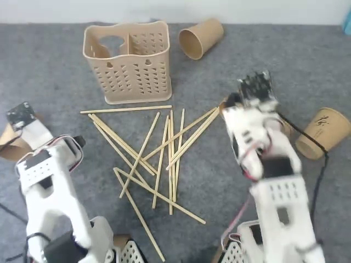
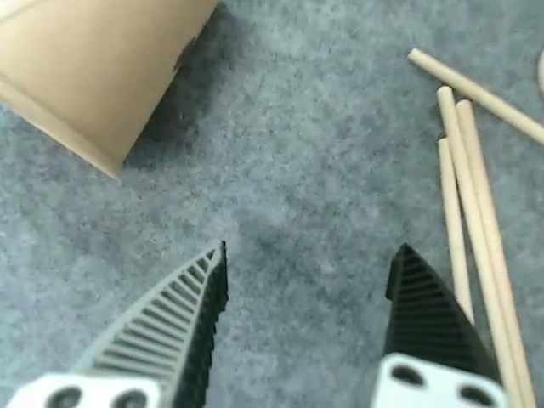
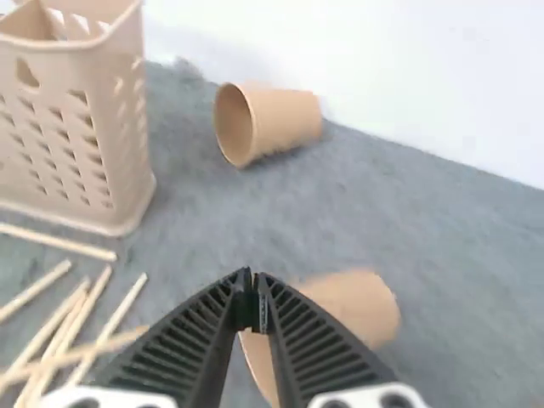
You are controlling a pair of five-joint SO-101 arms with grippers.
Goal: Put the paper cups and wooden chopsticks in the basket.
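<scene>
**A:** So, where does the container stand?

**B:** The beige perforated plastic basket [image 1: 127, 68] stands upright at the far edge of the grey felt-covered bench [image 1: 307, 66]. A middle wall splits it into two compartments. Every cup and stick lies outside it, on the felt.

**A:** And the cups?

**B:** There are four brown paper cups, all on their sides. The far cup [image 1: 200, 37] lies near the basket at the far edge, with its mouth turned toward the basket. The right cup [image 1: 323, 133] lies at the right edge. The left cup [image 1: 11, 149] is at the left edge, half hidden by the left arm. The fourth cup [image 3: 357, 310] lies under the right arm.

**A:** Any writing?

**B:** The right cup has a dark printed mark on its wall, too small to read.

**A:** The sticks?

**B:** The pale wooden chopsticks [image 1: 171, 159] lie scattered and crossed over the middle of the bench, in front of the basket.

**A:** The grippers?

**B:** The left gripper [image 2: 310, 255] hangs over bare felt with its black ribbed fingers wide apart, between the left cup and a few chopstick ends. The right gripper [image 3: 253, 280] has its fingers pressed together, and the fourth cup is just behind them. They do not pinch its rim.
</scene>
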